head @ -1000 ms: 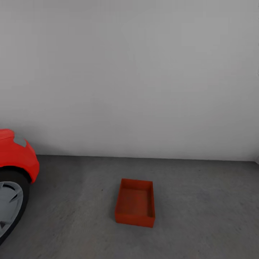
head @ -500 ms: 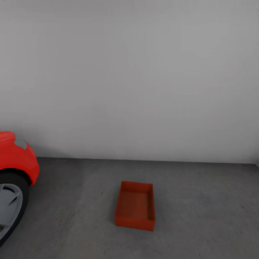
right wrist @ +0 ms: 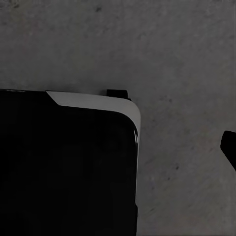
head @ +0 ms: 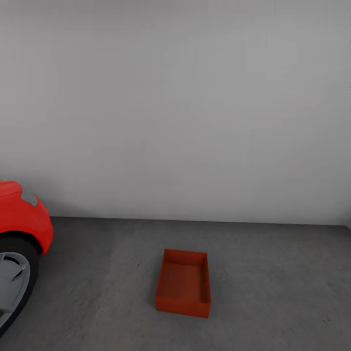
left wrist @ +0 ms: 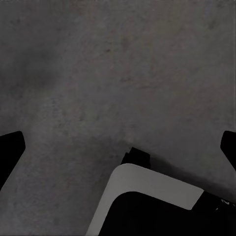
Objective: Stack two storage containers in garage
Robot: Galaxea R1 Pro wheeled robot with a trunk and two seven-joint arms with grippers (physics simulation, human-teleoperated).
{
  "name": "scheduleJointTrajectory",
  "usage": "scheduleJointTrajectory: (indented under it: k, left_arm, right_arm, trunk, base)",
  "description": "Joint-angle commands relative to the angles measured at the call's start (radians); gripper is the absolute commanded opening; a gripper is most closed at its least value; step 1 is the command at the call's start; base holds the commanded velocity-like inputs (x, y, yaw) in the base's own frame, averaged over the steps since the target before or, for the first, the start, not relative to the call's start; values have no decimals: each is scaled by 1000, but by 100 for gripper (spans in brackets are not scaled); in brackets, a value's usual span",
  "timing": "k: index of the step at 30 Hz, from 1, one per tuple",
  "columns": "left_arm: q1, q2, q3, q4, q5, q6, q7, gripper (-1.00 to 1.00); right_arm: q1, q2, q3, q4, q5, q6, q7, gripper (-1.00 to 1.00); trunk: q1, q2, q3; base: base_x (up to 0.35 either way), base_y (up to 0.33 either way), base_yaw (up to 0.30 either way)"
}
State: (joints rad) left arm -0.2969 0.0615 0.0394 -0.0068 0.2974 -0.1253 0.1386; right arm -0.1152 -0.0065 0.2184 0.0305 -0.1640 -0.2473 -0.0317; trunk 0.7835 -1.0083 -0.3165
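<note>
Left gripper over bare floor, fingers spread wide, nothing between. Right gripper: one fingertip visible, spread cannot tell. Robot base beneath. Ahead, one orange-red storage container on garage floor, empty. Red car at left. Grey wall behind.

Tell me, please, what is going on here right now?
The robot is in a garage, facing a plain wall. One orange-red bin sits empty on the dark grey floor, with nothing stacked on it. A red car stands at the left. Nothing is gripping the bin. Both wrist cameras look down at bare concrete, and the left hand is open with nothing between its fingers.
</note>
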Motion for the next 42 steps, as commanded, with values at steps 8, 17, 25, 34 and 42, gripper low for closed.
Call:
scheduleJointTrajectory:
  k: [8,17,25,34,42]
  left_arm:
    - [-1,0,4,1,2,-3,1,100]
    - [-1,0,4,1,2,-2,1,100]
    - [-1,0,4,1,2,-3,1,100]
    - [-1,0,4,1,2,-2,1,100]
    - [-1,0,4,1,2,-2,1,100]
  right_arm:
    - [-1,0,9,3,-9,-7,-1,100]
    - [-1,0,9,3,-9,-7,-1,100]
    - [-1,0,9,3,-9,-7,-1,100]
    - [-1,0,9,3,-9,-7,-1,100]
    - [-1,0,9,3,-9,-6,-1,100]
  trunk:
    - [0,-1,12]
    - [0,-1,26]
    - [0,-1,39]
    - [0,-1,54]
    - [0,-1,67]
  base:
    - [0,0,0]
    - [0,0,0]
    - [0,0,0]
    - [0,0,0]
    - [0,0,0]
